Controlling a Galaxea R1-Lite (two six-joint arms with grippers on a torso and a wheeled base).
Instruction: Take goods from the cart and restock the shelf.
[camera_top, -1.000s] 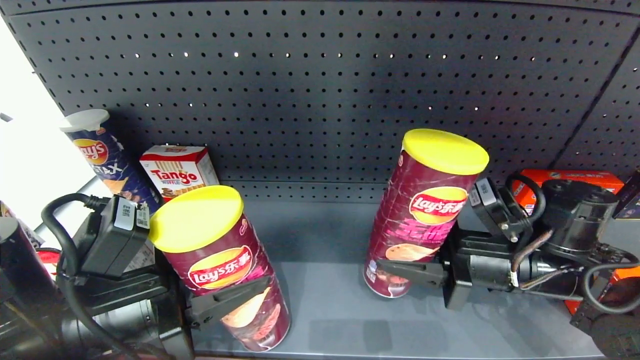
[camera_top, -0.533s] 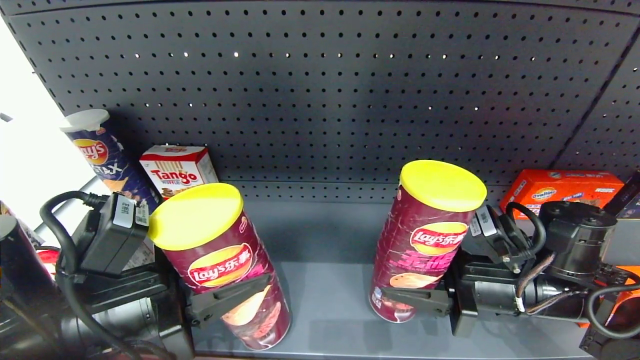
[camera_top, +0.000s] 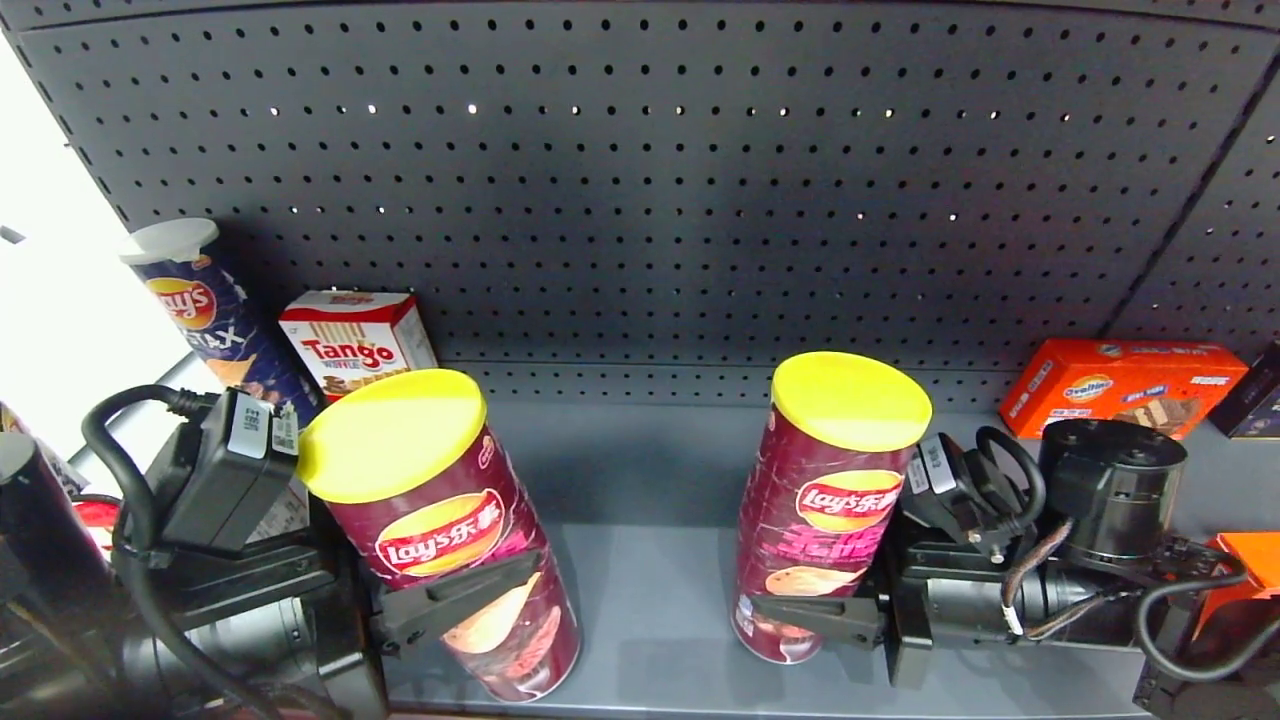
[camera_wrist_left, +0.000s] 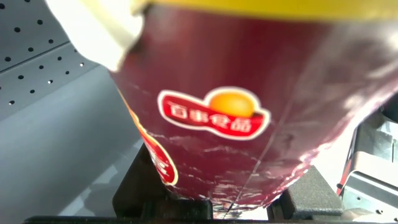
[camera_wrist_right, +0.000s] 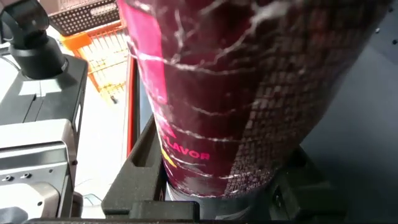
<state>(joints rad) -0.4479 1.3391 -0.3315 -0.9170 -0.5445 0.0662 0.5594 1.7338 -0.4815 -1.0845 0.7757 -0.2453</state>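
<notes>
Two maroon chip cans with yellow lids are on the grey shelf. The left can stands upright near the shelf's front left corner, and my left gripper is shut on its lower body. That can looms close in the left wrist view. The right can stands nearly upright at mid-shelf with its base on the deck. My right gripper is shut on its lower part. In the right wrist view the can sits between the gripper's black jaws.
A dark blue chip can and a white-and-red wafer box stand at the back left. An orange box lies at the back right. The pegboard wall closes the back. An orange cart is seen in the right wrist view.
My right gripper has lowered its can and brought it nearer and slightly left, and the can now stands more upright on the shelf. The left gripper and its can have stayed put.
</notes>
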